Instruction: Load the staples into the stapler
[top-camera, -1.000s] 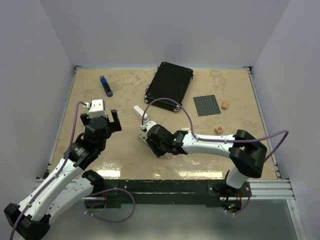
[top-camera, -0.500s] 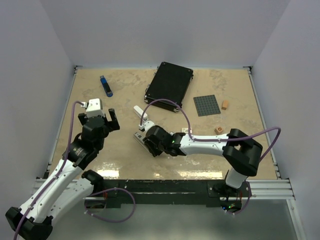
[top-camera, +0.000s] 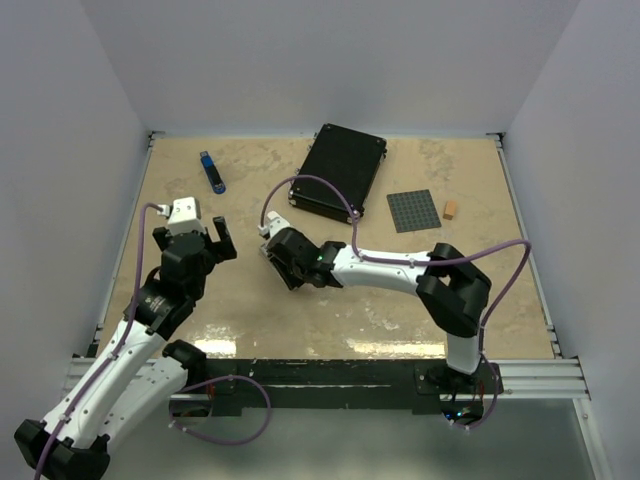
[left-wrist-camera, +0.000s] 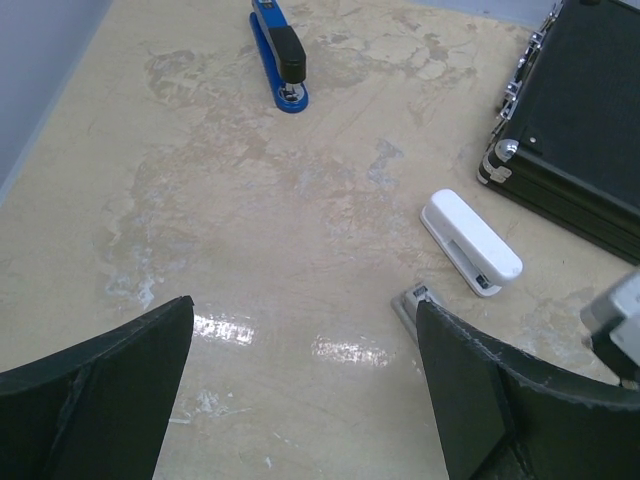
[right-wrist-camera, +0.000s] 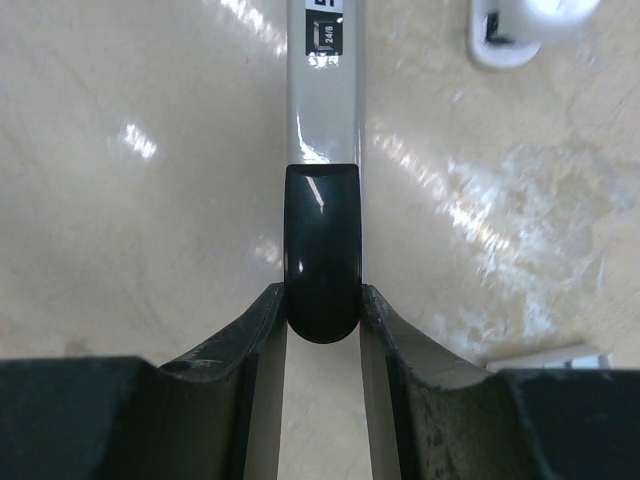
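Leftwards, R gripper (right-wrist-camera: 322, 303) on stapler (right-wrist-camera: 322, 120).

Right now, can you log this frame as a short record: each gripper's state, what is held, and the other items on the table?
left gripper: open, empty
right gripper: shut on grey stapler, clamping its black rear end
white stapler: lying near black case, apart from it
blue stapler: far left, untouched
grey baseplate: right of the case, wooden cube beside it
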